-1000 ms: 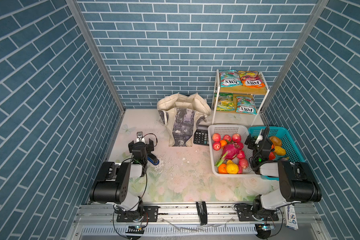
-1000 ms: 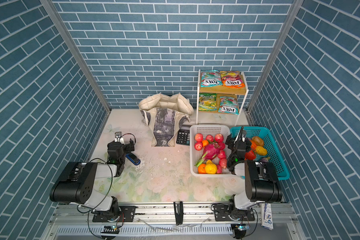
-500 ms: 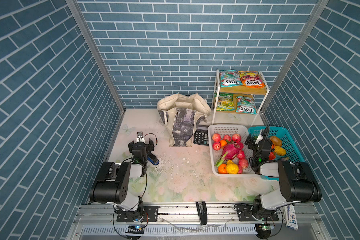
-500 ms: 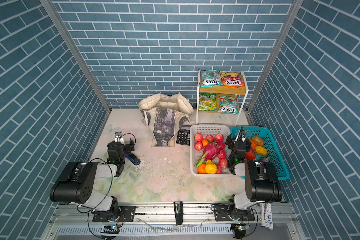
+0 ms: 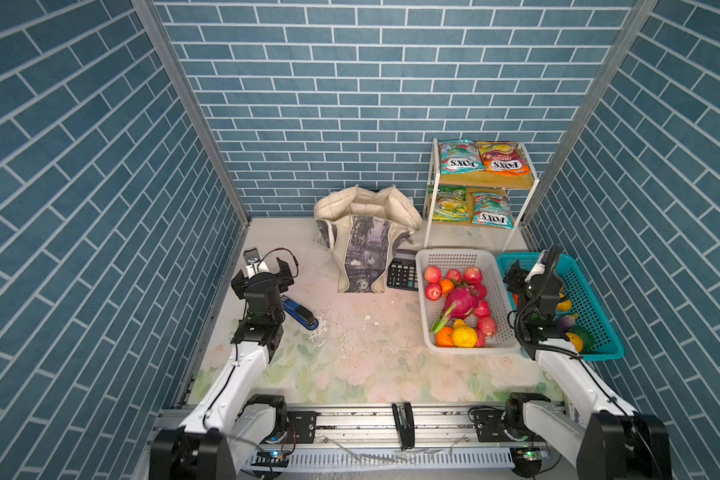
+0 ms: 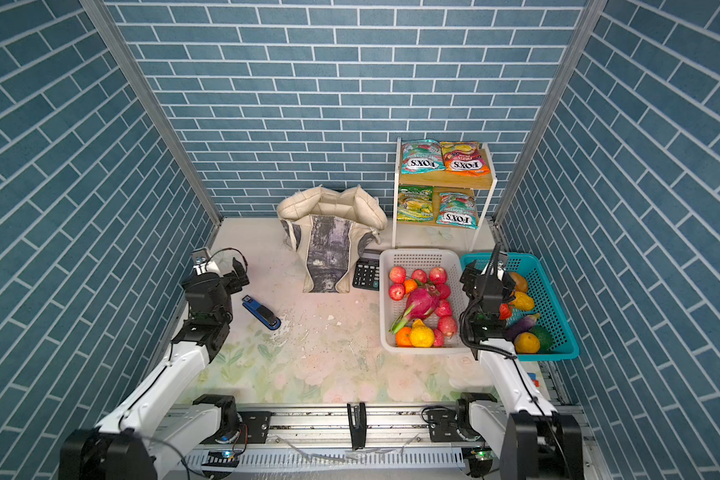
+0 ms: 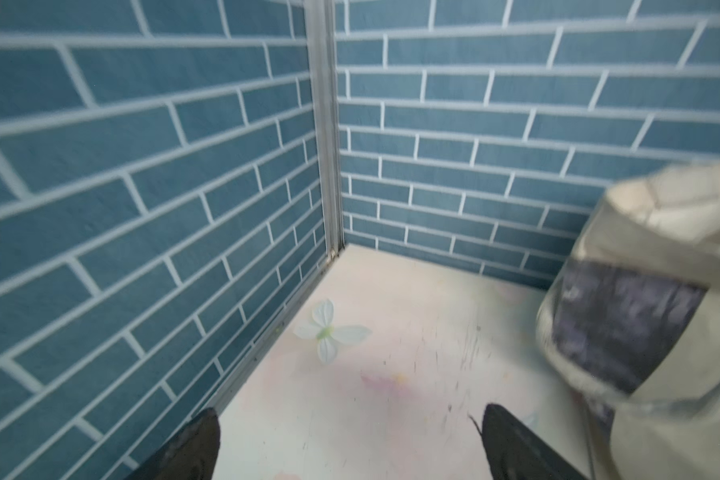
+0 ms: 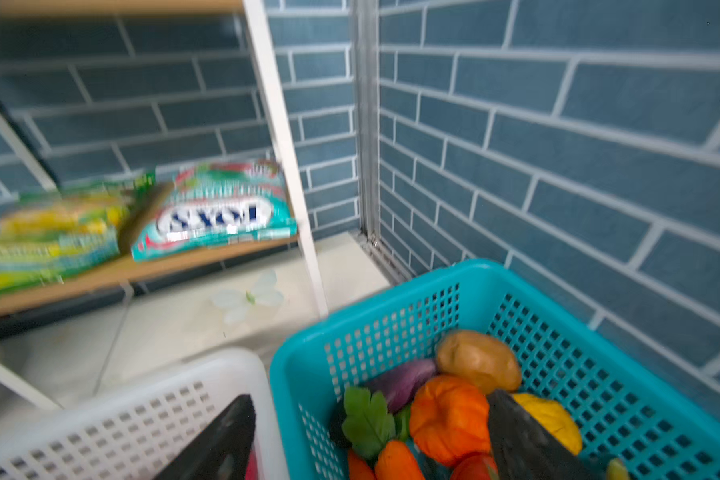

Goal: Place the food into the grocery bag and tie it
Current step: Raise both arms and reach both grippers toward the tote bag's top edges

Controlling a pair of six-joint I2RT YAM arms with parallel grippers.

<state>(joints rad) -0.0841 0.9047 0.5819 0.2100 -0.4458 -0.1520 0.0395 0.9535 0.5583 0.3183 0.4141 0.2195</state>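
We see the grocery bag (image 5: 368, 245) standing upright in the upper middle of both top views, on the flowered worktop (image 5: 350, 365). Its mouth is open and its quilted cream lining is turned outward. We can read no writing on its grey-purple print panel.

The one brand we can read is "FOX'S", which appears upside down from above on candy packets in the white rack (image 5: 431, 199) at the upper right. A teal packet (image 5: 460, 158) and an orange packet (image 5: 500, 158) lie on the upper shelf, and a second teal packet (image 5: 491, 209) lies on the lower one. Beside it is a yellow-green packet (image 5: 449, 203) whose print is too small for us to read. In the right wrist view the lower teal packet's lettering is blurred.

A black calculator (image 5: 402, 273) lies just right of the bag's foot, its label illegible. Right of centre, the white basket (image 5: 422, 316) holds a pink dragon fruit (image 5: 460, 301), red apples (image 5: 433, 274) and orange and yellow pieces. The teal basket (image 5: 599, 316) beside it holds mixed vegetables (image 8: 449, 415).

The left claw (image 5: 262, 276) hovers at the worktop's left edge with its jaws wide and nothing between them. A blue stapler (image 5: 300, 313) lies just beside that arm. The right claw (image 6: 486, 276) hangs over the two baskets' adjoining walls, jaws apart and gripping nothing.
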